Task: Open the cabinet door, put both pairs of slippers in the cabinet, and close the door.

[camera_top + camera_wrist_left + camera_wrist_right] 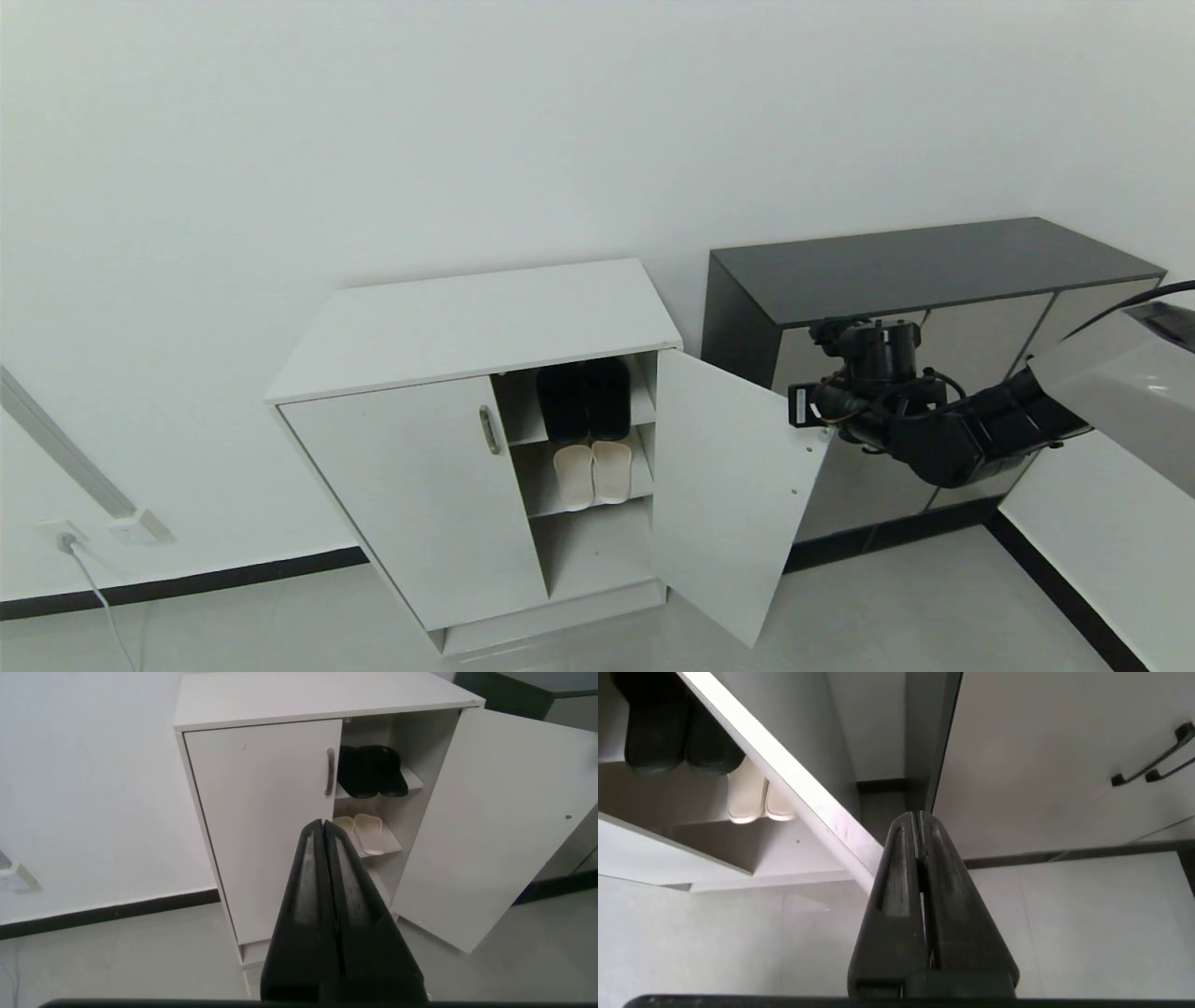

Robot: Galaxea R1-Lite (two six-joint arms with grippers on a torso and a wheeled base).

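Head view: right gripper (pixel 805 408), fingers pressed together, at the edge of the open cabinet door (pixel 724 485); black slippers (pixel 585 399) shelved above white slippers (pixel 593 473); left gripper (pixel 324 831), out of this view, likewise pressed together.

Cabinet (pixel 467 322) looked down on from well back by the head view, faced frontally from nearer by the left wrist view, open door (pixel 728 485) viewed edge-on, close, from three o'clock by the right wrist view, black slippers (pixel 585 399) and white slippers (pixel 593 473) shared by all three.

The cabinet (pixel 467 327) is smooth, matt white laminated board, its handle (pixel 488 429) brushed metal. The black slippers (pixel 585 401) and cream slippers (pixel 592 471) are matt, probably moulded foam or rubber.
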